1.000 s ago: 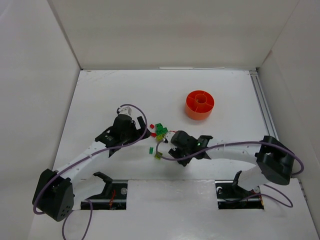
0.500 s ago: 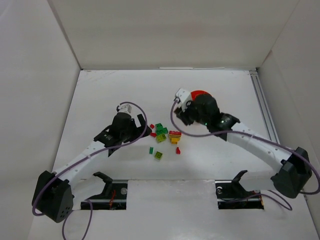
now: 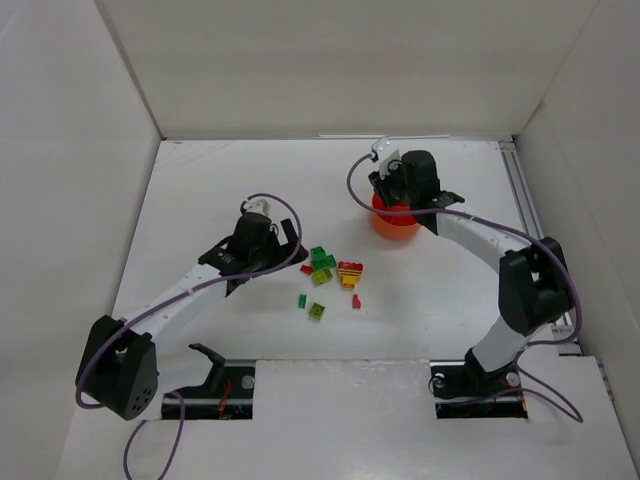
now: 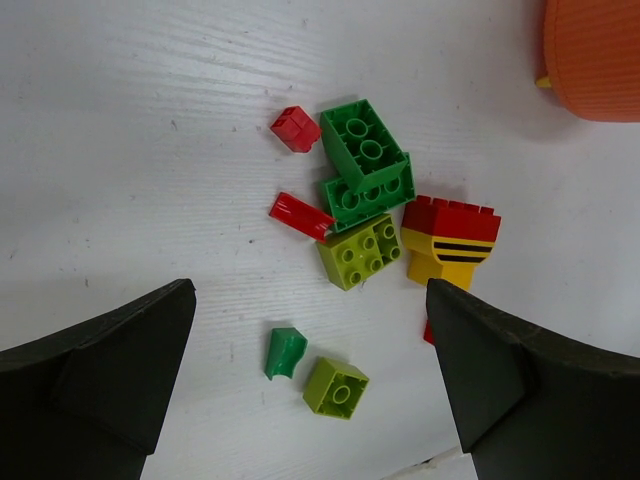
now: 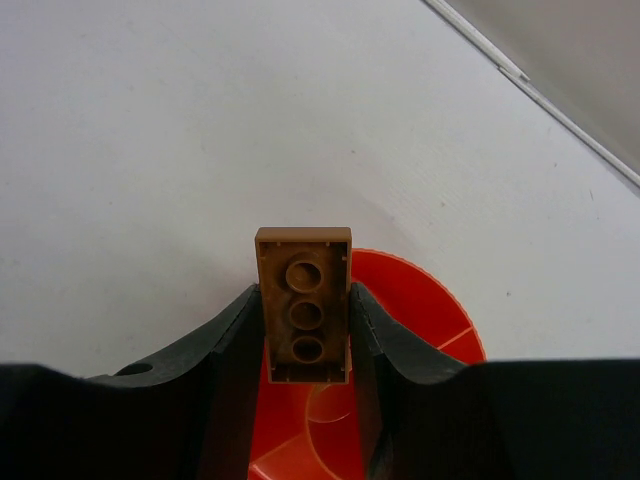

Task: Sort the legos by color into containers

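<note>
Top cam: R gripper (image 3: 397, 200) hangs over the orange bowl (image 3: 398, 229); loose legos (image 3: 330, 275) lie by L gripper (image 3: 288, 238). L wrist cam: L gripper wide, holds nothing. R wrist cam: R gripper pinches a brown brick (image 5: 303, 310) above the bowl. I'd aim for one slot, not a wall, & drop low.

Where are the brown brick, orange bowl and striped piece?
brown brick (image 5: 303, 315), right wrist view, middle underside tube.
orange bowl (image 5: 430, 290), right wrist view, far rim.
striped piece (image 4: 455, 243), left wrist view, striped band.
</note>
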